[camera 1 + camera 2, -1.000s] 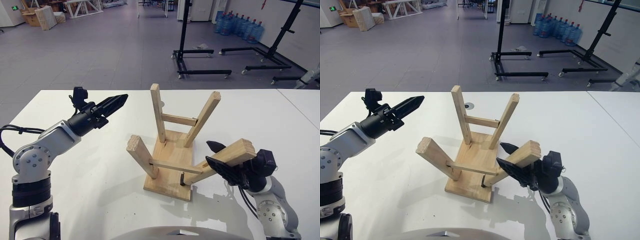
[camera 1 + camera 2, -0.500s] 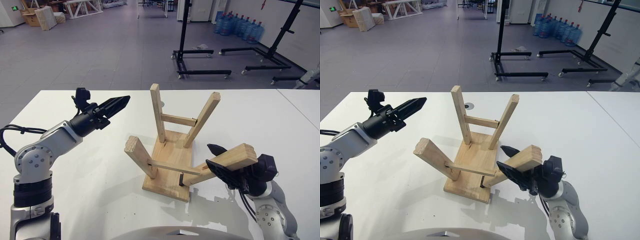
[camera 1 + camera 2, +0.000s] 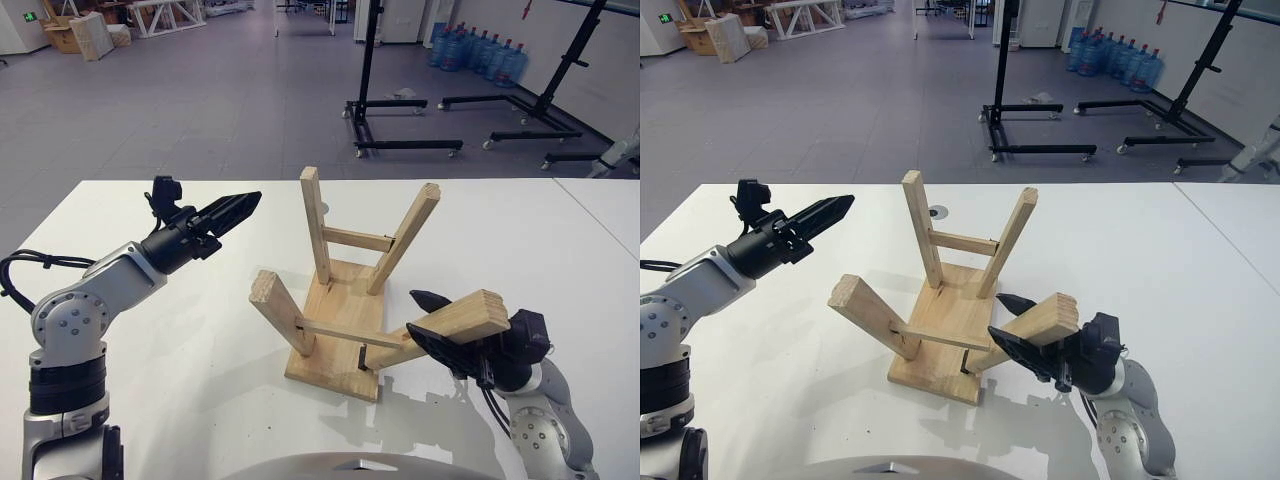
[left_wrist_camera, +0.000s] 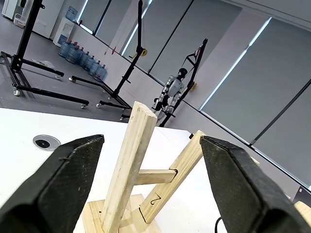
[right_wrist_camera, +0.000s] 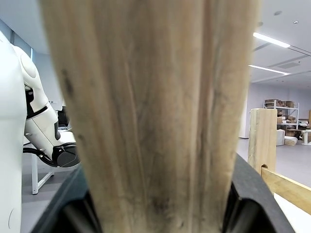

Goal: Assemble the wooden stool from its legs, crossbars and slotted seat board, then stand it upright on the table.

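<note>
The wooden stool lies upside down, its seat board [image 3: 335, 345] flat on the white table [image 3: 200, 330]. Two far legs [image 3: 315, 225] stand up with a crossbar [image 3: 357, 240] between them. The two near legs splay outward, joined by a second crossbar [image 3: 350, 335]. My right gripper [image 3: 418, 318] is shut on the near right leg [image 3: 462, 318], close to its free end; that leg [image 5: 150, 111] shows between the fingers in the right wrist view. My left gripper [image 3: 250, 202] hovers open to the left of the stool, pointing at the far legs [image 4: 129, 165].
A round cable port [image 3: 938, 212] sits in the table behind the stool. A second table [image 3: 610, 215] adjoins on the right. Black wheeled stands [image 3: 400, 120] and water bottles [image 3: 480, 50] are on the floor beyond. Bare tabletop surrounds the stool.
My right gripper has barely moved with the leg in it. My left gripper has edged slightly toward the stool.
</note>
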